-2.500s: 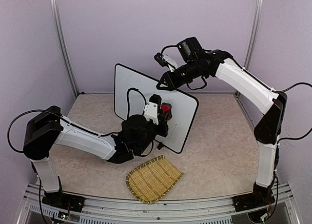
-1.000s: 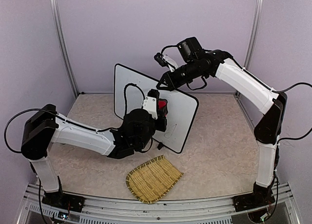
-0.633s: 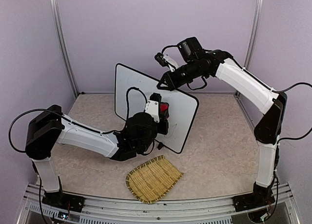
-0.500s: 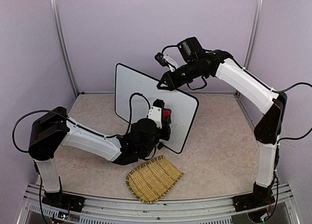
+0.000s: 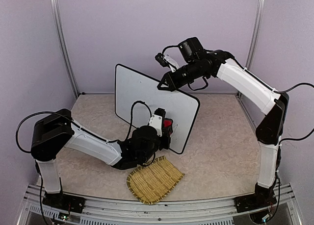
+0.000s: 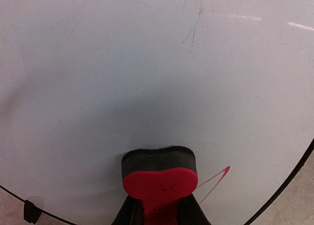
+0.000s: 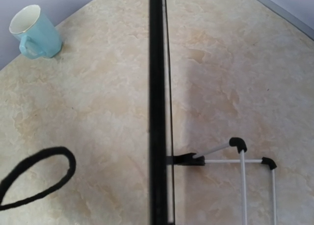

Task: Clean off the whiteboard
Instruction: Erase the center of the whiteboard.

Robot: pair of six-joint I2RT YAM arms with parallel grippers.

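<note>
The whiteboard (image 5: 142, 95) stands upright on the table, turned at an angle. My right gripper (image 5: 163, 84) is shut on its top edge; the right wrist view looks straight down the black rim (image 7: 156, 87), and its fingers stay out of that frame. My left gripper (image 5: 167, 125) is shut on a red eraser with a black felt face (image 6: 159, 173). The felt presses flat against the whiteboard (image 6: 147, 78) low on its right side. Faint grey scratches (image 6: 194, 31) and a thin red line (image 6: 213, 180) show on the white surface.
A woven straw mat (image 5: 154, 179) lies in front of the board near the left arm. A light-blue mug (image 7: 35, 31) stands on the front side of the board, and behind the board a thin white wire stand (image 7: 243, 159). A black cable loop (image 7: 37, 178) hangs in the right wrist view.
The left arm has carried the eraser down across the board's face. The right arm and the board have stayed put.
</note>
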